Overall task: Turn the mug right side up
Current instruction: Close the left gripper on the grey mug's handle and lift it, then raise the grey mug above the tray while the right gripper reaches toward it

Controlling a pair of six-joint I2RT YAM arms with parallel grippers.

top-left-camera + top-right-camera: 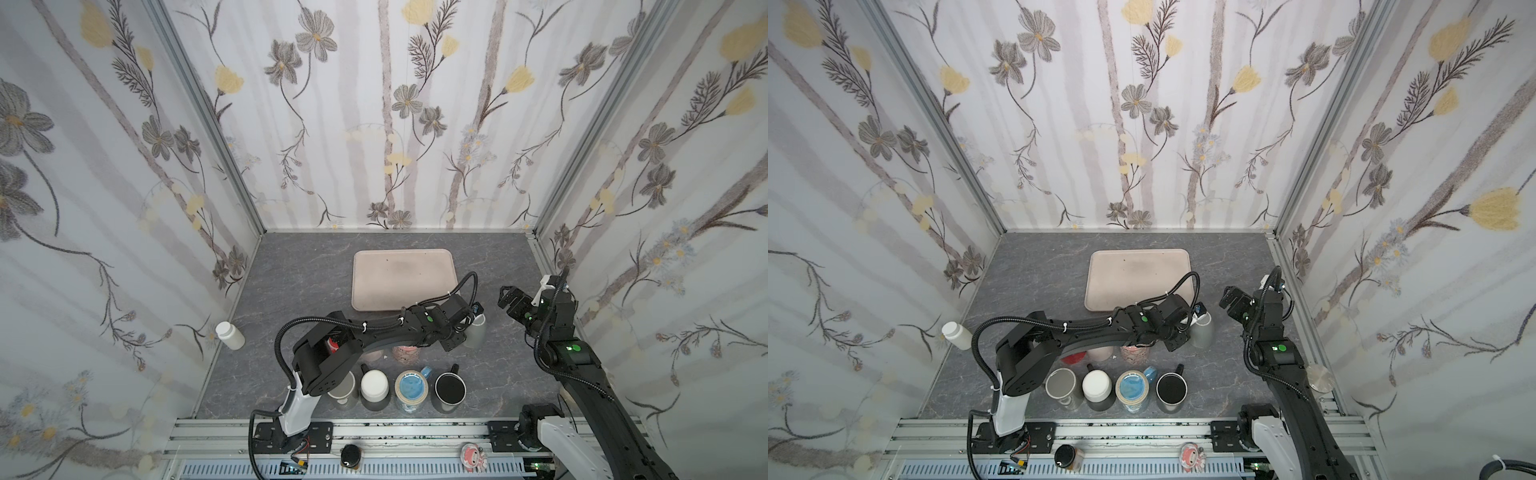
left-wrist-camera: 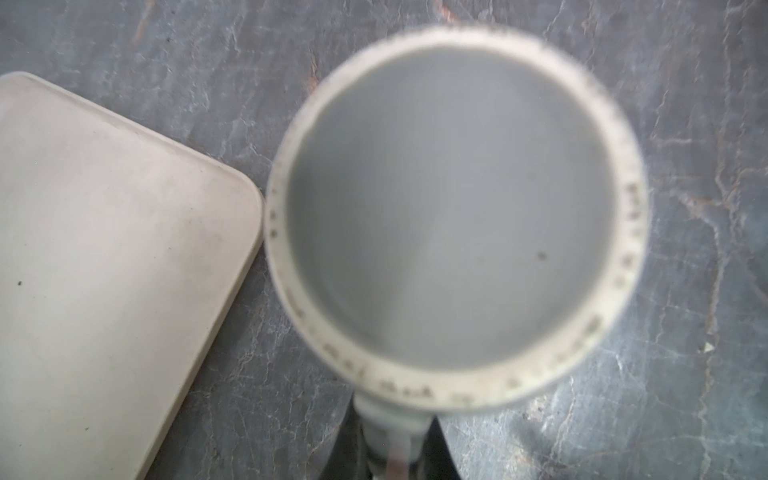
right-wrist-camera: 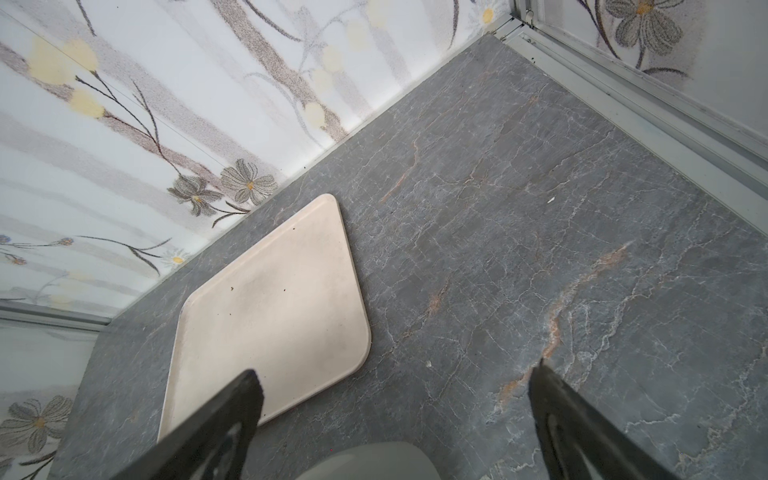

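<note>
A grey mug (image 1: pixel 475 334) (image 1: pixel 1202 332) stands on the dark tabletop, right of centre in both top views. In the left wrist view its upward face (image 2: pixel 453 208) is a cream speckled ring round a flat grey disc, which looks like its base. My left gripper (image 1: pixel 466 325) (image 2: pixel 392 451) reaches across from the left and is shut on the mug's handle (image 2: pixel 390 419). To the right of the mug hovers my right gripper (image 1: pixel 505 297) (image 3: pixel 395 370), open and holding nothing. The mug's edge (image 3: pixel 365 461) shows just below its fingers.
A beige tray (image 1: pixel 399 278) lies behind the mug. A front row holds a grey cup (image 1: pixel 344 390), a white-topped cup (image 1: pixel 374 388), a blue mug (image 1: pixel 411 388) and a black mug (image 1: pixel 450 388). More cups (image 1: pixel 405 353) sit under my left arm. A white bottle (image 1: pixel 230 334) stands at the left wall.
</note>
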